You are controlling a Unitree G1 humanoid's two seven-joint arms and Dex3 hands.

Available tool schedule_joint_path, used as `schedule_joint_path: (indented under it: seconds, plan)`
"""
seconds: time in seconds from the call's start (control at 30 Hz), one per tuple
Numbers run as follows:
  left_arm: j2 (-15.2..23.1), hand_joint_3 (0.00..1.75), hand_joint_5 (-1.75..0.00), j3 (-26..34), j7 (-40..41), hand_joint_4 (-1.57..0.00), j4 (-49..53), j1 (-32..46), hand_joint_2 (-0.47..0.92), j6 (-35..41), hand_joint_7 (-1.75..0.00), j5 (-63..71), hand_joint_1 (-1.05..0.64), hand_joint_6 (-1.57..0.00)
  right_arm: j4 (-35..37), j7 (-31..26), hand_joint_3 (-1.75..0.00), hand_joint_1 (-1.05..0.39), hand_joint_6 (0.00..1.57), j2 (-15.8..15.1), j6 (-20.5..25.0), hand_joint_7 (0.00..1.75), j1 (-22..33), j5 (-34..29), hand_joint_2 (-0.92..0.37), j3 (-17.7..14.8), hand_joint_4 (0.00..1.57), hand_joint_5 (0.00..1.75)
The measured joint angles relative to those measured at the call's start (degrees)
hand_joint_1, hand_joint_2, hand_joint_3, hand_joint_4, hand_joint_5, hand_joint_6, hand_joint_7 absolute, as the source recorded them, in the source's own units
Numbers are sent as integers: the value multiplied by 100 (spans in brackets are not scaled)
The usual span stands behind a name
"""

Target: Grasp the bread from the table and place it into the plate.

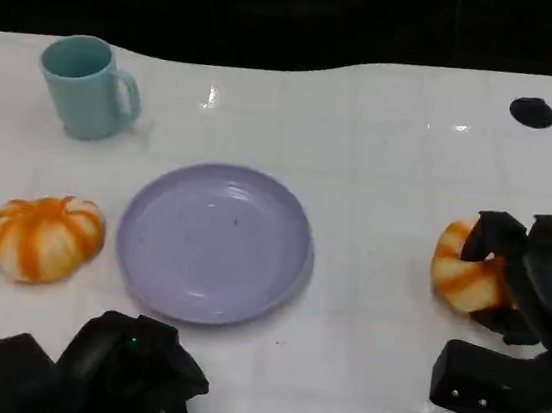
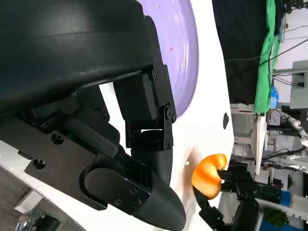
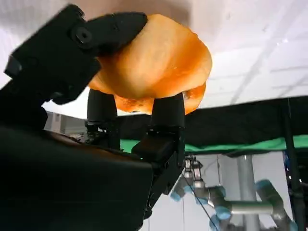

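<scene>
While the right hand gripped the bread at the head view's right edge, its fingers wrapped around it, the grasp step looked complete; carrying it left to the purple plate came next. Left hand, lower left, curled, held nothing.

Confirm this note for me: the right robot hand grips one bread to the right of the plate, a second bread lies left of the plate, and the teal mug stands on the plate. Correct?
One error: the teal mug stands on the table beyond the plate, off its rim, as the head view shows. The rest holds: the right robot hand grips one bread right of the plate, and a second bread lies left of it.
</scene>
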Motion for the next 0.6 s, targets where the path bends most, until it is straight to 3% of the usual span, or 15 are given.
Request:
schedule_joint_path:
  seconds: [0.23, 0.43, 0.6]
  plan:
    - [-6, 1, -100, 0, 20, -146, -1, 0, 80, 17, -49, 6, -105, -157, -410, -106, -126, -18, 72, 2, -213, 175, 0, 88, -36, -20, 97, 175]
    - [-5, 1, -99, 0, 44, -145, 33, -8, 81, -12, -49, 4, -105, -157, -896, 24, -143, -16, 75, 56, -397, 174, 1, 247, -29, -36, 100, 175]
    - [-5, 0, -100, -2, 44, -146, 43, -10, 80, -32, -49, 6, -105, -157, -1260, 334, -146, -17, 76, 283, -573, 169, 1, 444, -27, -30, 99, 175]
